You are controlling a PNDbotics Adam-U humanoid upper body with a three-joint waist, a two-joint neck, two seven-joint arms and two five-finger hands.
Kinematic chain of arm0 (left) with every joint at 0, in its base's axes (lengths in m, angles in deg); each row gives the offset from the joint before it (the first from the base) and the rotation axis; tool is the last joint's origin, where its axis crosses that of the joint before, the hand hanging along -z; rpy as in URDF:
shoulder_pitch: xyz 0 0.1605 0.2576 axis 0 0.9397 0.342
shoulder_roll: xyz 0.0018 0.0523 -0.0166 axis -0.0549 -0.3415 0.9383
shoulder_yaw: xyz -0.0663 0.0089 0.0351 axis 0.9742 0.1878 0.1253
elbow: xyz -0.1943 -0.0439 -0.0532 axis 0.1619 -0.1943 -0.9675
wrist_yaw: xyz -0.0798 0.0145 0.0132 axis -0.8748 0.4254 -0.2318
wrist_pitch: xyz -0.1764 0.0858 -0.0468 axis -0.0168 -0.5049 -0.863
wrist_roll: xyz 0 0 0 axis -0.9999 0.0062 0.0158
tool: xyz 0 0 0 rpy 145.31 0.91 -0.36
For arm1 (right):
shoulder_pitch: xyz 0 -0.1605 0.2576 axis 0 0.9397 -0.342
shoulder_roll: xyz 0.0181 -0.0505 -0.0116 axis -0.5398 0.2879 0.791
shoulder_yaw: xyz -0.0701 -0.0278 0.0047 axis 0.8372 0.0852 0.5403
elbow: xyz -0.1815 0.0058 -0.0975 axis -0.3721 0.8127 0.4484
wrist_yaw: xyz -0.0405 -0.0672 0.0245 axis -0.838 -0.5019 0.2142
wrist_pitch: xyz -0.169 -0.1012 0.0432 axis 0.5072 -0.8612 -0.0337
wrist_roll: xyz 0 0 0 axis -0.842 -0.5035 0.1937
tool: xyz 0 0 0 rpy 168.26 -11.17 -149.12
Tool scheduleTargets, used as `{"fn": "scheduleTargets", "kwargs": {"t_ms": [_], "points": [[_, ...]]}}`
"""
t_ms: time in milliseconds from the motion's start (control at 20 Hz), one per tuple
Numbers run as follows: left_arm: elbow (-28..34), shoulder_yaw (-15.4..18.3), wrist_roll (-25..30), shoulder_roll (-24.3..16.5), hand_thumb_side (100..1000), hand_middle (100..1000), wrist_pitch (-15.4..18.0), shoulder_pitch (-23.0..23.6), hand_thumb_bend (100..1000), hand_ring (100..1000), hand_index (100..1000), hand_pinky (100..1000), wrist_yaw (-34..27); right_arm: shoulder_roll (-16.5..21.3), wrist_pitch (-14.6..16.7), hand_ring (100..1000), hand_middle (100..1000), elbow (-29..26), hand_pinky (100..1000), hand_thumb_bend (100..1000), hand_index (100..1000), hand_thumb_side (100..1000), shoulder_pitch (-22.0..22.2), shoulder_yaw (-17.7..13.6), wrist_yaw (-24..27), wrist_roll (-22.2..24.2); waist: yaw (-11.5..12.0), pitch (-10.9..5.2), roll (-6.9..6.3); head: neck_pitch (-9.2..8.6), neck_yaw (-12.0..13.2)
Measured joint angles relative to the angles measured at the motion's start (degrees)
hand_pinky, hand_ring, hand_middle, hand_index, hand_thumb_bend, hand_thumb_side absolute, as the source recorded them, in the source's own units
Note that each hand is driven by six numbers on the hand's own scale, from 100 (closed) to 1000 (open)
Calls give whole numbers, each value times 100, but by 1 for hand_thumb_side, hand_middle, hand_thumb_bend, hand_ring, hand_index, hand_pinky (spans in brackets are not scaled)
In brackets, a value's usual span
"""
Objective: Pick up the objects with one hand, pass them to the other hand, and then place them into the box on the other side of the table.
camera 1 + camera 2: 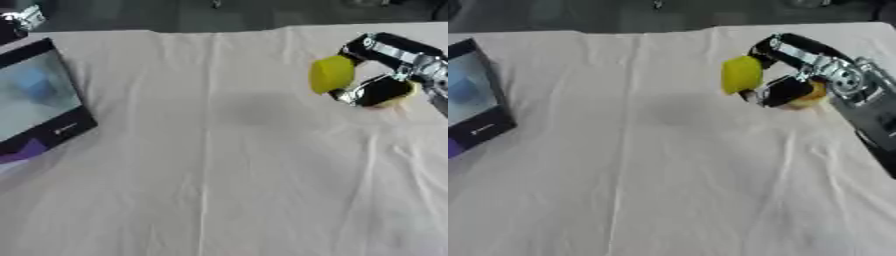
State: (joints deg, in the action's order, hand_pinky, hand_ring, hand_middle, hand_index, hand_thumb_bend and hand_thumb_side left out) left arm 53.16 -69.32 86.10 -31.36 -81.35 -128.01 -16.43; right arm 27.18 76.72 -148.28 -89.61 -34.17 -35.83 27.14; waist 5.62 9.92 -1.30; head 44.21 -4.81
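Note:
My right hand [785,91] reaches in from the upper right and is curled round a yellow rounded object [740,75]. One finger lies over the object's top and the thumb sits below it. The object hangs above the cloth, and a faint shadow lies to its lower left. A second yellow-orange thing [812,99] shows partly behind the hand, and I cannot tell what it is. The black-rimmed box [61,131] lies at the left edge with pale contents and a purple patch. A black and silver part of my left arm [21,21] shows in the top left corner.
A cream cloth [219,190] with creases covers the table. The table's far edge runs along the top, with dark floor beyond it.

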Motion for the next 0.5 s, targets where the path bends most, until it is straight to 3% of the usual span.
{"fn": "scheduleTargets", "kwargs": {"t_ms": [500], "points": [[577,-537,824,260,527,765,-233,-929,614,798,789,808,416,-863,62,618,453,375,788,226,573,100,-273,277,-26,-616,73,-4,-76,0,-41]]}}
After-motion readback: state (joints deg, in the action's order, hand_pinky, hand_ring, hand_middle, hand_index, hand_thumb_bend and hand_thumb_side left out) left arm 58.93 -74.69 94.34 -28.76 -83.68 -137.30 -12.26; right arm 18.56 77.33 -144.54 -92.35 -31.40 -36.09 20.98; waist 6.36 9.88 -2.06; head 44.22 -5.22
